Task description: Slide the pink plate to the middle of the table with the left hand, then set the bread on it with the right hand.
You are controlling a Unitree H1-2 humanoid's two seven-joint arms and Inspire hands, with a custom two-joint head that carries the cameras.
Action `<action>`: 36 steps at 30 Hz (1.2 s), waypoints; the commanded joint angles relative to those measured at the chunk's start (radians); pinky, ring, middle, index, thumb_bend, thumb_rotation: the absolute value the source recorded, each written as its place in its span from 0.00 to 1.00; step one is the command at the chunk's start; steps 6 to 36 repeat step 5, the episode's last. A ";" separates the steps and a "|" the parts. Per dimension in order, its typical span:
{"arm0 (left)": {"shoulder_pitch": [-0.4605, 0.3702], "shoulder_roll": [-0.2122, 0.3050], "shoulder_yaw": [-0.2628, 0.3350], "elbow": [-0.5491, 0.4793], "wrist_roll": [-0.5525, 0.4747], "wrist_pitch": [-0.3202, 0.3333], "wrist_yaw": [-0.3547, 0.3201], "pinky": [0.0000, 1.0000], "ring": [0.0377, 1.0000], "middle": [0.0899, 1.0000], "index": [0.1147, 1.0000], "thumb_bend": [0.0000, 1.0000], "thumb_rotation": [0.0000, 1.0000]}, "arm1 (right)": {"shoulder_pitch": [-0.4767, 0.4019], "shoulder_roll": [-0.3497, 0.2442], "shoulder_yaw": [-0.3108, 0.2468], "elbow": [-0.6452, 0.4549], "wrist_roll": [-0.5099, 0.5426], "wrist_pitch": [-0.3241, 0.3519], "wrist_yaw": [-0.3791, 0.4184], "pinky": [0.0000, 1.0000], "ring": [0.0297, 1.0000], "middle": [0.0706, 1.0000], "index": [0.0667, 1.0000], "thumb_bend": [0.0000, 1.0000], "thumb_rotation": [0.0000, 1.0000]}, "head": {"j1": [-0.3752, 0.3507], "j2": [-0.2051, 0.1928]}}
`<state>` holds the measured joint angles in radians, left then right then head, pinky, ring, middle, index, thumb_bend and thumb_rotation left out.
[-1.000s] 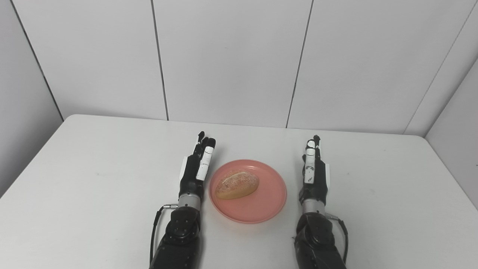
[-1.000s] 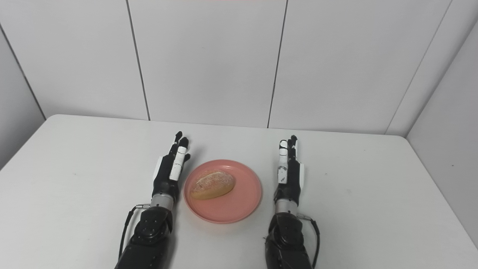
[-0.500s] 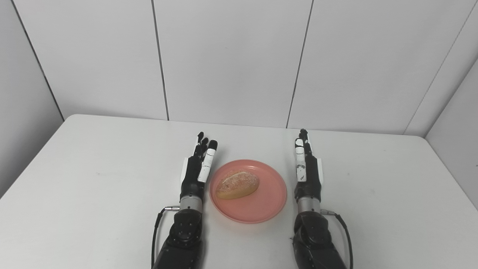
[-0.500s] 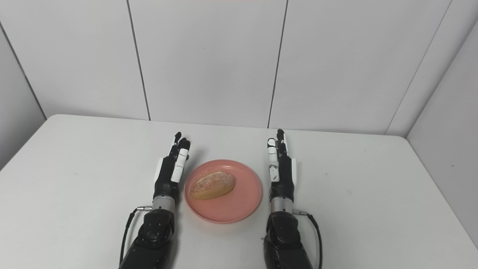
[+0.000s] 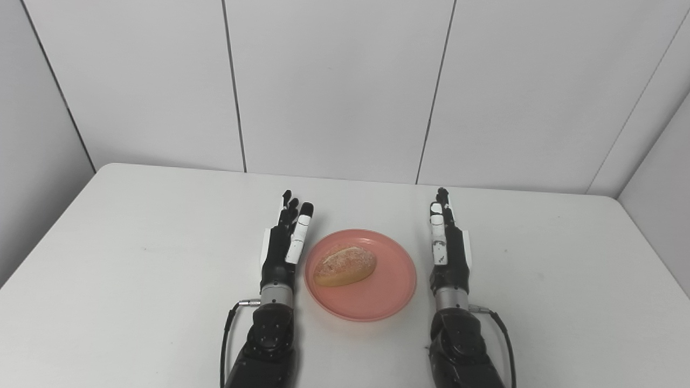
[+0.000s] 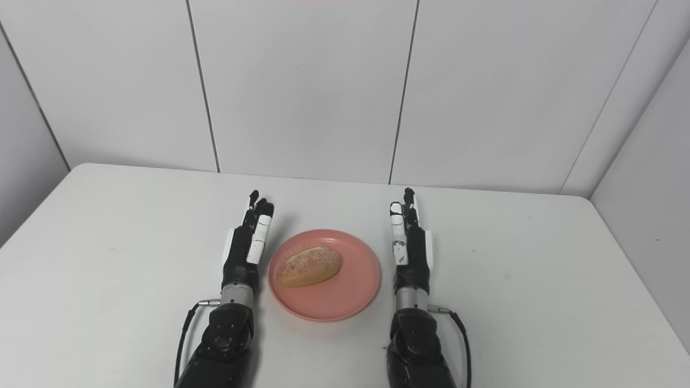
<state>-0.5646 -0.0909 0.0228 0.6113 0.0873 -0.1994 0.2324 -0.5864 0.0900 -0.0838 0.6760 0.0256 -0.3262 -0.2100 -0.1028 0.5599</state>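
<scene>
Since a second ago the right hand (image 5: pixel 446 245) has shifted a little inward toward the pink plate (image 5: pixel 396 288), while the left hand (image 5: pixel 284 242) has barely changed place; plate and bread sit where they were. Both hands are stretched flat and edge-on above the white table (image 5: pixel 135 269), fingers extended and pointing toward the far wall (image 5: pixel 334 86), grasping nothing. The plate lies near the middle of the table, between the two hands, with the left hand just beside its left rim and the right hand just beside its right rim; whether either hand touches the rim cannot be told. The bread (image 5: pixel 345 265), a small golden roll with a pale dusted crust, lies on the plate, toward its left and far side, with bare pink surface showing in front of it and to its right. Dark forearms come in from the bottom edge, each with a thin black cable (image 5: pixel 225 337) looping out near the wrist.
</scene>
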 commanded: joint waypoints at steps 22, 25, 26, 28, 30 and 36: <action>-0.013 -0.010 0.002 -0.017 -0.007 -0.007 0.004 0.96 0.97 0.97 0.99 0.85 0.93 | 0.046 0.012 -0.025 -0.036 0.018 0.160 -0.027 1.00 1.00 1.00 0.99 0.77 1.00 | -0.002 0.001; -0.013 -0.010 0.002 -0.017 -0.007 -0.007 0.004 0.96 0.97 0.97 0.99 0.85 0.93 | 0.046 0.012 -0.025 -0.036 0.018 0.160 -0.027 1.00 1.00 1.00 0.99 0.77 1.00 | -0.002 0.001; -0.013 -0.010 0.002 -0.017 -0.007 -0.007 0.004 0.96 0.97 0.97 0.99 0.85 0.93 | 0.046 0.012 -0.025 -0.036 0.018 0.160 -0.027 1.00 1.00 1.00 0.99 0.77 1.00 | -0.002 0.001; -0.013 -0.010 0.002 -0.017 -0.007 -0.007 0.004 0.96 0.97 0.97 0.99 0.85 0.93 | 0.046 0.012 -0.025 -0.036 0.018 0.160 -0.027 1.00 1.00 1.00 0.99 0.77 1.00 | -0.002 0.001; -0.013 -0.010 0.002 -0.017 -0.007 -0.007 0.004 0.96 0.97 0.97 0.99 0.85 0.93 | 0.046 0.012 -0.025 -0.036 0.018 0.160 -0.027 1.00 1.00 1.00 0.99 0.77 1.00 | -0.002 0.001; -0.013 -0.010 0.002 -0.017 -0.007 -0.007 0.004 0.96 0.97 0.97 0.99 0.85 0.93 | 0.046 0.012 -0.025 -0.036 0.018 0.160 -0.027 1.00 1.00 1.00 0.99 0.77 1.00 | -0.002 0.001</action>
